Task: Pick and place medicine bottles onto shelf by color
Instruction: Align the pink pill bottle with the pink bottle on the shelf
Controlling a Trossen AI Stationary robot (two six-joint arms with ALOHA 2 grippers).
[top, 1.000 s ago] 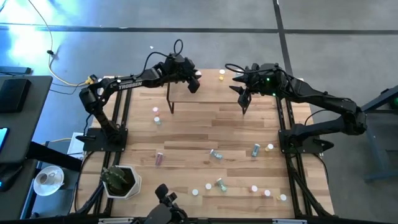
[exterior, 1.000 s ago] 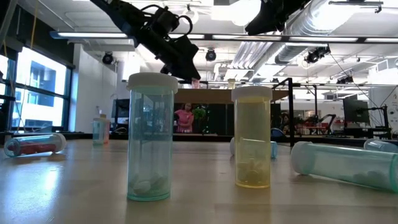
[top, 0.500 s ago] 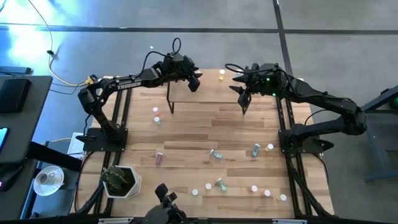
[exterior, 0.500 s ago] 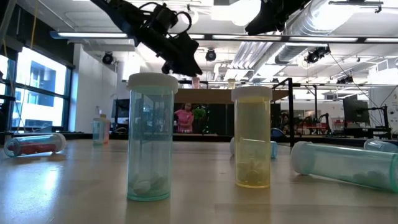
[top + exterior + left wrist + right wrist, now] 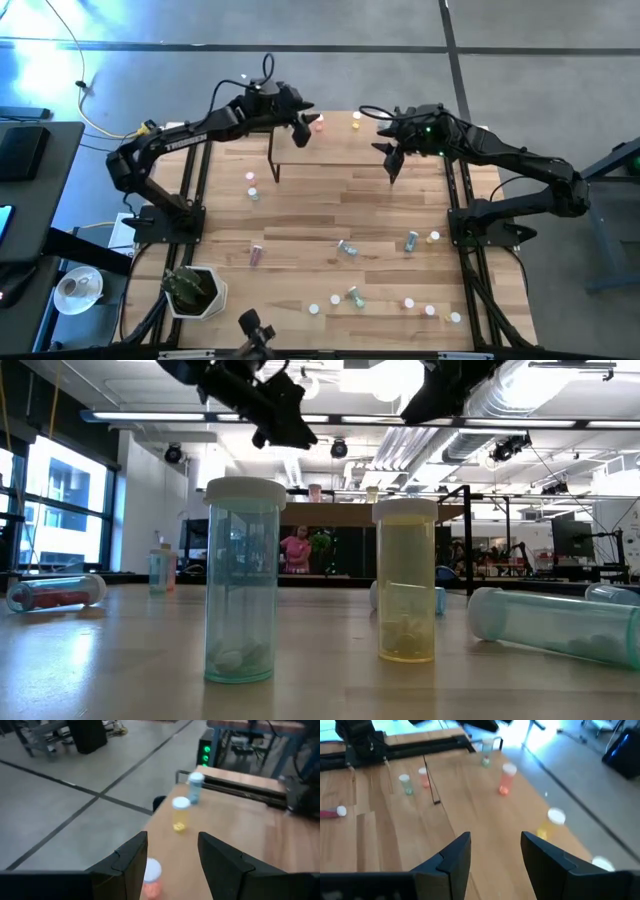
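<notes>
The shelf (image 5: 340,137) stands at the table's far edge. On it stand a pink bottle (image 5: 318,124), a yellow one (image 5: 356,120) and, in the left wrist view, a blue one (image 5: 194,786). My left gripper (image 5: 300,132) hangs open above the shelf's left part, just left of the pink bottle (image 5: 150,876), nothing between its fingers. My right gripper (image 5: 391,152) waits open over the shelf's right end, also with nothing in it. More medicine bottles stand or lie on the table, among them a teal one (image 5: 240,580) and a yellow one (image 5: 405,580).
A green and a pink bottle (image 5: 251,186) stand on the table left of the shelf's leg (image 5: 271,162). Several bottles (image 5: 348,247) lie or stand across the near half. A plant pot (image 5: 192,290) sits at the near left corner. A person (image 5: 297,550) shows far off in the room.
My left gripper has come off the pink bottle and risen. The bottle stays standing on the shelf where it was.
</notes>
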